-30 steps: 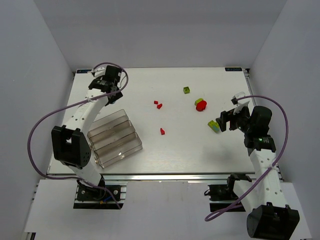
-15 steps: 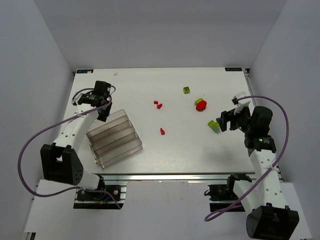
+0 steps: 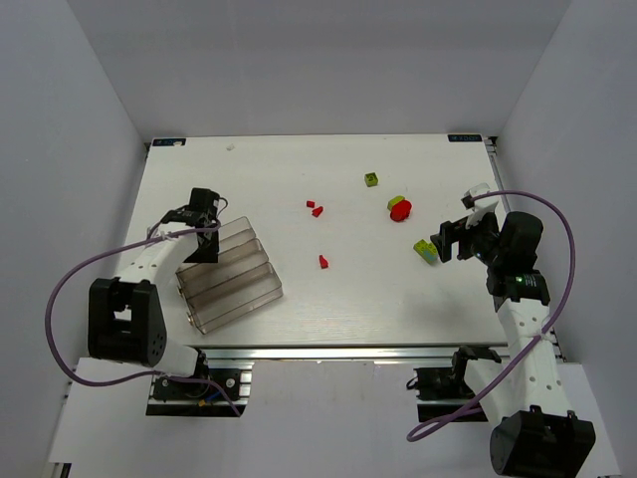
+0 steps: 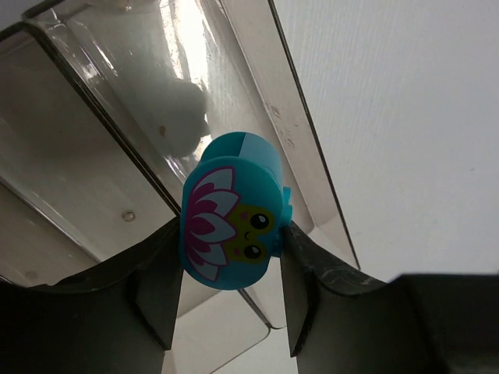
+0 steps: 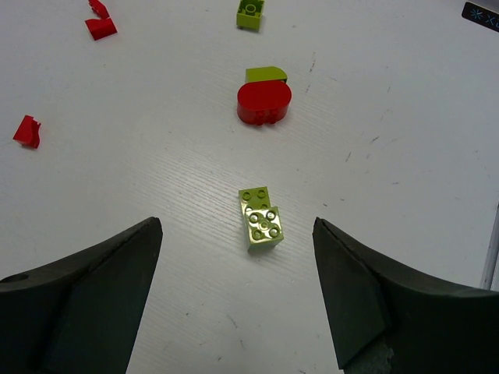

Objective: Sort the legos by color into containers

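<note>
Since one second before, the left arm has swung in from well beyond the containers (image 3: 239, 271), and the left gripper (image 4: 228, 265) now hangs over their far end. Its jaws are clenched on a cyan brick (image 4: 230, 222) with a printed flower face. The brick sits squarely between the two fingers and sticks out past their tips, above the outermost trough and close to its outer wall. I judge it is held there so that it drops into this trough when let go. The right gripper (image 5: 236, 234), well apart to the right of the containers, has not moved. It is spread wide, with two joined lime-green bricks (image 5: 261, 220) just ahead of its fingertips, not touched.
</note>
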Tool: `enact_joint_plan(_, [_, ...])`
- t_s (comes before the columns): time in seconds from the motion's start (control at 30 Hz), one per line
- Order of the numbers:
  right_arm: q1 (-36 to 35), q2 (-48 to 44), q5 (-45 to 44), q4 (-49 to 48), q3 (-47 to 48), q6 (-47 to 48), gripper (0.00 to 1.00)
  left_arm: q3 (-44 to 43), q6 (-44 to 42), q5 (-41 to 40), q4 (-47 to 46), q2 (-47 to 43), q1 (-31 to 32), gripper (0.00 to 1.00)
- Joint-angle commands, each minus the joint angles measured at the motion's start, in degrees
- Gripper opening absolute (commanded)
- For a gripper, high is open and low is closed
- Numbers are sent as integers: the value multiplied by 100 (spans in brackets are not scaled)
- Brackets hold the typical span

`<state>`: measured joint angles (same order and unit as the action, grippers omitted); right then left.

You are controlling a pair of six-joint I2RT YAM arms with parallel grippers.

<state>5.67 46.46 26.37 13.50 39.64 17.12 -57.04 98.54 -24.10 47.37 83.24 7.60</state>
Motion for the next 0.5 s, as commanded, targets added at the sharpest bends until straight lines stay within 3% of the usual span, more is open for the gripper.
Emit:
enact_joint_plan(0.0, [48, -75, 96, -93, 176, 63, 84, 70, 455, -130, -378, -195, -48, 0])
enact_joint_plan(0.07, [48, -75, 105, -93, 176, 72, 83, 44, 447, -104, -352, -124, -48, 0])
enact_joint_plan(0.17, [57, -67, 105, -84, 158, 72, 84, 122, 412, -78, -482, -167, -48, 32])
enact_joint_plan(0.2, [66, -58, 114, -84, 158, 72, 84, 175, 403, -78, -536, -220, -48, 47])
enact_joint_plan(0.33, [66, -40, 149, -84, 150, 80, 84, 307, 271, -60, -765, -475, -48, 66])
enact_joint_plan(0.47, [66, -49, 184, -84, 158, 98, 84, 246, 87, -78, -826, -660, -100, 77])
